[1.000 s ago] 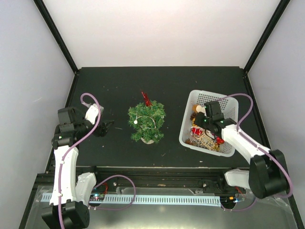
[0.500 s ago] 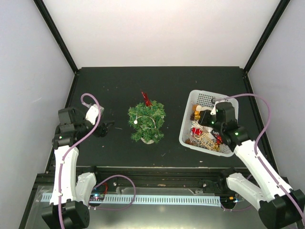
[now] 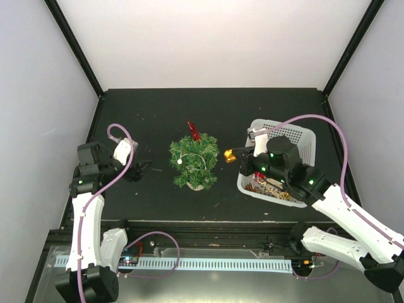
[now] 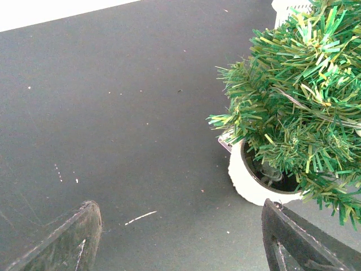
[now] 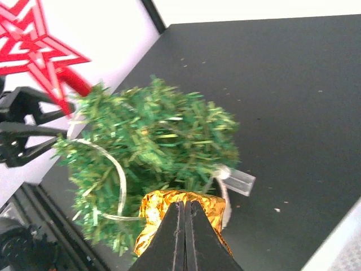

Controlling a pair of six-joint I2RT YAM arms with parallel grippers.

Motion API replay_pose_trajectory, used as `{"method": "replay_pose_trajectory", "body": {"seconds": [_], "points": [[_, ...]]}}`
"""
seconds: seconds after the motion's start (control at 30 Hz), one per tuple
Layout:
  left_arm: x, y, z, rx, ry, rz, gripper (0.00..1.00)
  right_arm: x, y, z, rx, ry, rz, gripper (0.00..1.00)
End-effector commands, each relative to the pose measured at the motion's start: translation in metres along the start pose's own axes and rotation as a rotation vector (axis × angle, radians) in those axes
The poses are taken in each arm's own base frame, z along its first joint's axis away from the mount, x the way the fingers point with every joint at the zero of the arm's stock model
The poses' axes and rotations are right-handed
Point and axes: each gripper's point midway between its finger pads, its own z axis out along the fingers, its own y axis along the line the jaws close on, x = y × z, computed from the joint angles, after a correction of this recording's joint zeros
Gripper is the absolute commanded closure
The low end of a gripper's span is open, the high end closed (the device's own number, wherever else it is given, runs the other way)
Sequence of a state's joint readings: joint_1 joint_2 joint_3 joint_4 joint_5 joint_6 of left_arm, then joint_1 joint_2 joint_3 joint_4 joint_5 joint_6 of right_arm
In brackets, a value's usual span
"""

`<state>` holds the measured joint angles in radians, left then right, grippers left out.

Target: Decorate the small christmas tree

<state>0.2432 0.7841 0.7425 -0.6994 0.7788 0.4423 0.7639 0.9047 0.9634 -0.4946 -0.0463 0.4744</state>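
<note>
The small christmas tree (image 3: pixel 194 161) stands mid-table on a white base (image 4: pixel 248 182), a red star (image 3: pixel 193 131) on its top and a pale cord looped through its branches. My right gripper (image 3: pixel 232 154) hangs just right of the tree, shut on a gold foil ornament (image 3: pixel 228 153). In the right wrist view the shut gripper (image 5: pixel 185 204) pinches the gold ornament (image 5: pixel 153 210) close before the tree (image 5: pixel 152 141) and the star (image 5: pixel 39 45). My left gripper (image 3: pixel 140 168) rests left of the tree, open and empty (image 4: pixel 183 226), with the tree (image 4: pixel 299 101) ahead to its right.
A white mesh basket (image 3: pixel 297 131) with several ornaments sits right of the tree, under my right arm. A clear plastic tag (image 5: pixel 237 180) lies by the tree's base. Black frame posts and pale walls enclose the dark table (image 3: pixel 208 107).
My right arm has lifted out of the basket and swung left to the tree, carrying the gold ornament. The left arm has stayed still.
</note>
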Motion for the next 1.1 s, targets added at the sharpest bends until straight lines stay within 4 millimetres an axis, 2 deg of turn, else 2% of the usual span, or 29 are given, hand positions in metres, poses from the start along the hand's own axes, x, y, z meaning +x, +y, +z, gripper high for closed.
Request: {"method": "replay_pose_trajectory", "body": {"seconds": [0.0,0.2,0.73,1.07], "points": [[-0.008,-0.001,-0.004,-0.001,-0.039,0.032,0.21,-0.003,0.022,0.006,-0.042,-0.011,-0.042,0.99],[-0.008,-0.001,-0.004,-0.004,-0.039,0.032,0.22,-0.003,0.04,0.023,-0.093,0.007,-0.047,0.99],[-0.006,0.0,-0.002,0.0,-0.035,0.029,0.22,-0.009,0.055,0.05,-0.131,0.021,-0.043,0.99],[-0.006,0.0,-0.002,0.004,-0.032,0.027,0.22,0.014,0.043,0.068,-0.085,0.072,-0.039,0.99]]}}
